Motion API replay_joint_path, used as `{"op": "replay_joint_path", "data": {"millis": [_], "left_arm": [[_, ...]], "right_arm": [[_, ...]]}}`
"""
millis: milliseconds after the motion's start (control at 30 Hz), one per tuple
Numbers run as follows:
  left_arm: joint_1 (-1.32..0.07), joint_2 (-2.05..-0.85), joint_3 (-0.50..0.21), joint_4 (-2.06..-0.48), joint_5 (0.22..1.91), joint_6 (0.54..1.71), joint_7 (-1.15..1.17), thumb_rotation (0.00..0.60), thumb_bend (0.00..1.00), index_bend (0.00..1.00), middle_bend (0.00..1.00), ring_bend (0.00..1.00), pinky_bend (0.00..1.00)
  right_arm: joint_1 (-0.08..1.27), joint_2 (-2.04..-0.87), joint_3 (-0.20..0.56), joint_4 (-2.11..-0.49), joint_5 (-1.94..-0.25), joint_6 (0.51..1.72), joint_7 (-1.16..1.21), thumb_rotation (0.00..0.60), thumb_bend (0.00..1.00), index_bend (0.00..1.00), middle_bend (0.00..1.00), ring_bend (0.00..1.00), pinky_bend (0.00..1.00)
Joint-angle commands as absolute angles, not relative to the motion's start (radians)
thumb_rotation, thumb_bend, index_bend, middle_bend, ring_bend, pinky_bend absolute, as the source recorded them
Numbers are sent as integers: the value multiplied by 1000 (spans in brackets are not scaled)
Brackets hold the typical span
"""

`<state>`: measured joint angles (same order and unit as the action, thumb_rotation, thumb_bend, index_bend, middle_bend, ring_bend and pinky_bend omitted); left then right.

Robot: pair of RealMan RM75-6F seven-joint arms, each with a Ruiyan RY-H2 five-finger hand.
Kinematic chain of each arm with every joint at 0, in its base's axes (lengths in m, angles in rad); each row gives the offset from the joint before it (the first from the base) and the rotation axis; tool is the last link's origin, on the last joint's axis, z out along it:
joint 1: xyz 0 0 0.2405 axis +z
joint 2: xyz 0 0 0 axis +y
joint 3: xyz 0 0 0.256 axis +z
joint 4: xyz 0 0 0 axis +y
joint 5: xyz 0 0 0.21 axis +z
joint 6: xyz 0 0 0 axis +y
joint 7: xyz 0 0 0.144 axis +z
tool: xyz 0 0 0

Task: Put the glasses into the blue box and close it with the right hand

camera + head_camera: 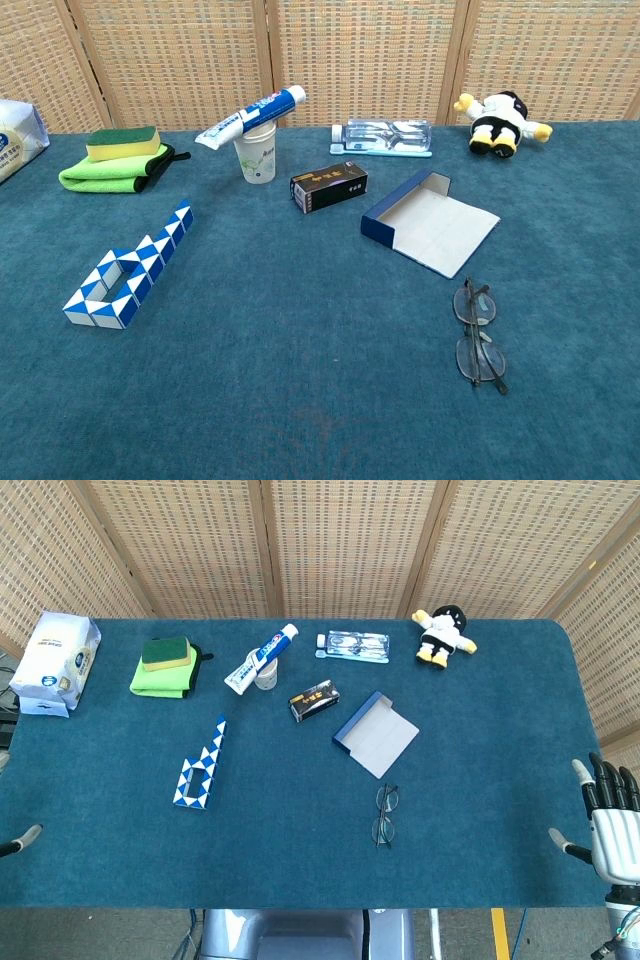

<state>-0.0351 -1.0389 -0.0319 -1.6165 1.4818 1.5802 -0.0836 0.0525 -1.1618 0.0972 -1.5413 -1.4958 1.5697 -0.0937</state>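
The glasses (385, 815) (477, 332) lie folded on the blue cloth, just in front of the blue box (375, 734) (431, 221). The box lies open, its pale inside facing up and its lid flap spread toward the glasses. My right hand (608, 818) hovers at the table's right edge in the head view, fingers apart and holding nothing, well to the right of the glasses. Of my left hand only a fingertip (28, 835) shows at the left edge. The chest view shows neither hand.
A blue-white folding puzzle (200, 765), a small black box (313, 699), a cup with a toothpaste tube (262, 660), a clear case (353, 645), a plush toy (443, 635), a sponge on green cloth (165, 665) and a wipes pack (55, 663) lie behind.
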Motion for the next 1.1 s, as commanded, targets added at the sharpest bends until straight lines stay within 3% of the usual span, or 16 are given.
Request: {"op": "replay_joint_path", "data": {"millis": [33, 500, 600, 733, 967, 1100], "left_arm": [[-29, -1033, -29, -1622, 1489, 1585, -90, 600, 0, 0, 0, 0, 0], [-14, -1026, -14, -1624, 1536, 1600, -106, 600, 0, 0, 0, 0, 0], [-14, -1026, -12, -1629, 1542, 1597, -100, 600, 0, 0, 0, 0, 0], [-22, -1032, -27, -1633, 1517, 1581, -92, 600, 0, 0, 0, 0, 0], [-40, -1051, -47, -1599, 1505, 1563, -121, 600, 0, 0, 0, 0, 0], [-52, -1052, -59, -1591, 1480, 1535, -132, 600, 0, 0, 0, 0, 0]], "right_arm": [[52, -1163, 95, -1543, -1499, 1570, -97, 600, 0, 0, 0, 0, 0], [107, -1160, 94, -1544, -1597, 1548, -20, 600, 34, 0, 0, 0, 0], [186, -1159, 121, -1525, -1677, 1523, 0, 600, 149, 8, 0, 0, 0], [312, -1154, 173, -1534, -1726, 1436, -5, 600, 428, 48, 3, 0, 0], [530, -1165, 234, -1561, -1653, 1136, 18, 600, 774, 53, 11, 0, 24], [654, -1242, 275, -1503, -1552, 964, -12, 600, 943, 59, 15, 0, 45]]}}
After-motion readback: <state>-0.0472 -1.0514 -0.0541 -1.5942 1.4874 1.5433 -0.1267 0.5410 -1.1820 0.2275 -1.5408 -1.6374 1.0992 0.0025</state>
